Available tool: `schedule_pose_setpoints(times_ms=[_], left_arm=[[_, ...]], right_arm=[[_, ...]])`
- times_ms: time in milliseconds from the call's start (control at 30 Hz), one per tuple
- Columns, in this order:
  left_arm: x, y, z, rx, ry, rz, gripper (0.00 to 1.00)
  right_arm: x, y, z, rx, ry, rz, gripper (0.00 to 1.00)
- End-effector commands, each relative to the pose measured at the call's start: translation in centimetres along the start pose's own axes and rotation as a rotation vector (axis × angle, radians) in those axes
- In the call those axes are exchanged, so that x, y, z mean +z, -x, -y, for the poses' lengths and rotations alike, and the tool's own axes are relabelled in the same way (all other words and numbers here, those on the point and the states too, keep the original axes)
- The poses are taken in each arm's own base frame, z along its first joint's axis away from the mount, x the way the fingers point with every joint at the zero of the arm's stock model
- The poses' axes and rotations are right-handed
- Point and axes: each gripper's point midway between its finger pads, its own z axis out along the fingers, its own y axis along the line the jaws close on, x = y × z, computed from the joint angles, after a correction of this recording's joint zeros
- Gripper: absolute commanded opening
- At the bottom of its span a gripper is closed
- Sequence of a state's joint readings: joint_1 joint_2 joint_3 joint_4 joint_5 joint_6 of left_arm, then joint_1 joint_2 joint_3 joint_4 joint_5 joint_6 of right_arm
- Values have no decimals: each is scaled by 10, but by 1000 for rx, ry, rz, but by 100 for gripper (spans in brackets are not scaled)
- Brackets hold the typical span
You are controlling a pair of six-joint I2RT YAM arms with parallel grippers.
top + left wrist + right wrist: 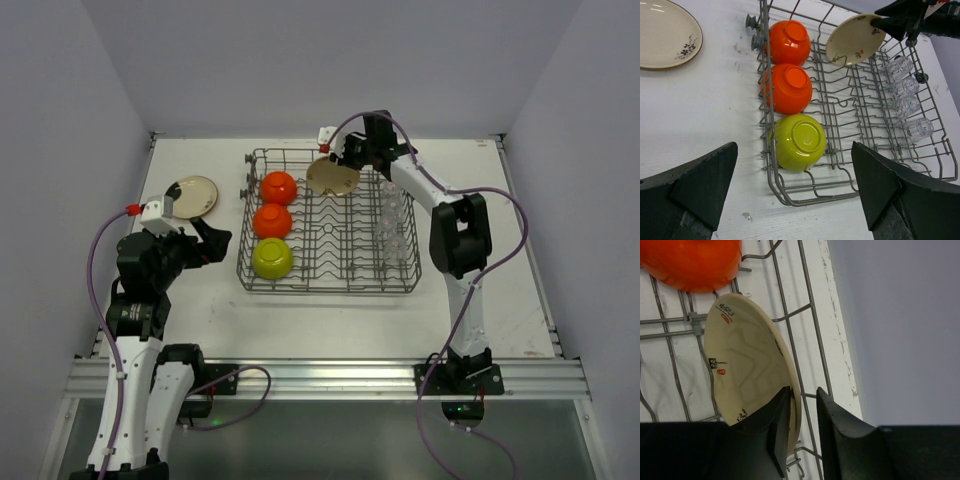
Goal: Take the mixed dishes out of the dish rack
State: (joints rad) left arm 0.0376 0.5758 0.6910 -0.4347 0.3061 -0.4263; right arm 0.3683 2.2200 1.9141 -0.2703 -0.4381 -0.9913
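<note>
Aluminium rail carries both arm bases at the near edge of the white bench. A bare strip runs between the rail and the dish rack. More bare room lies to the right of the rack, out to the bench's right edge.

The left claw hangs spread wide and holds nothing, near the rack's left side. Beyond it a second plate lies flat close to the bench's left edge.

Along the rack's left column two orange bowls and a yellow-green bowl sit upside down. Clear glasses line the right side.

At the far rim a patterned plate leans on edge. The right claw straddles its rim, one finger on the plate's face, with a sliver of gap at the other. Whether it pinches firmly I cannot tell. The bench's far edge lies just past the rack there.

The bench top is scuffed. Pale grey walls enclose it on three sides.
</note>
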Motion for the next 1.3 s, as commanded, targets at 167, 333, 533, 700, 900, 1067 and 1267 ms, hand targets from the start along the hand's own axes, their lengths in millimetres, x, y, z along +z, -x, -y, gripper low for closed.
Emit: schedule_pose_setpoints(times_ms=[167,333,533,700,900,1067,1267], left_arm=[[0,2,4,24,-19,12,100],[0,3,3,23,-18,13,100],[0,2,4,24,-21,12,100],[-1,2,4,24,-23,13,100],[-2,3,5,27,-27,19,100],[-4,4,8,31,-36,23,100],[1,11,33,0,-163,-13,100]], right_arm=[[-6,20,16,-48,-49,69,0],[-10,19,15,-67,-69,72,0],[-21,34,27,-96,-98,95,0],[-39,57,41,-56,-144,144,0],[-64,84,59,-29,-228,206,0],[-91,99,67,-27,-277,217,0],[-153,136,71,233,-368,312,0]])
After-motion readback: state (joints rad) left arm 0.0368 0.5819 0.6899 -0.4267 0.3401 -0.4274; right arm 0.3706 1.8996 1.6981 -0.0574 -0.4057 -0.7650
